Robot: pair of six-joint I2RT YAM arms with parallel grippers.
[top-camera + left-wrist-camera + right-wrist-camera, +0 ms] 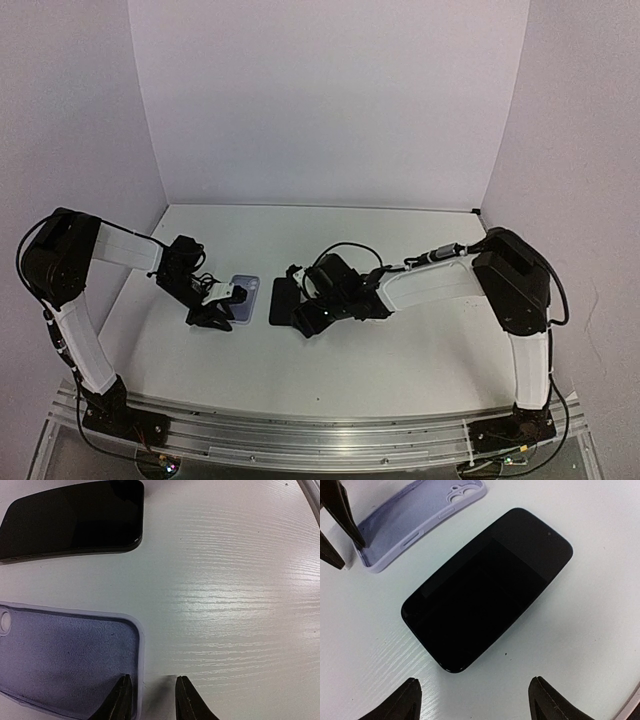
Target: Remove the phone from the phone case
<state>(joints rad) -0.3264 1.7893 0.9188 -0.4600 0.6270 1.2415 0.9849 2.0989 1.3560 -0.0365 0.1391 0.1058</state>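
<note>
White table [400, 360], white walls, something else lying under the right arm, and the job looks basically done: the phone [487, 587] lies flat, screen up, fully out of the case [65, 660], which sits hollow side up just beside it with a strip of bare table between them. The left claw [152, 700] is only a little open and straddles the case's near end, one finger inside the shell and one outside. It doesn't look like it's pinching anything, since table shows between the outer finger and the case. The right claw [475, 700] is spread wide and empty, hovering over the phone, whose near end points into the gap between its fingers without touching either. What could go wrong now is mostly clumsy exits. If the left claw pulls away sideways instead of straight up, the inside finger could hook the soft edge and drag the case into the phone. If the right one drops or swings low, a fingertip could shove the phone across that slick tabletop.
</note>
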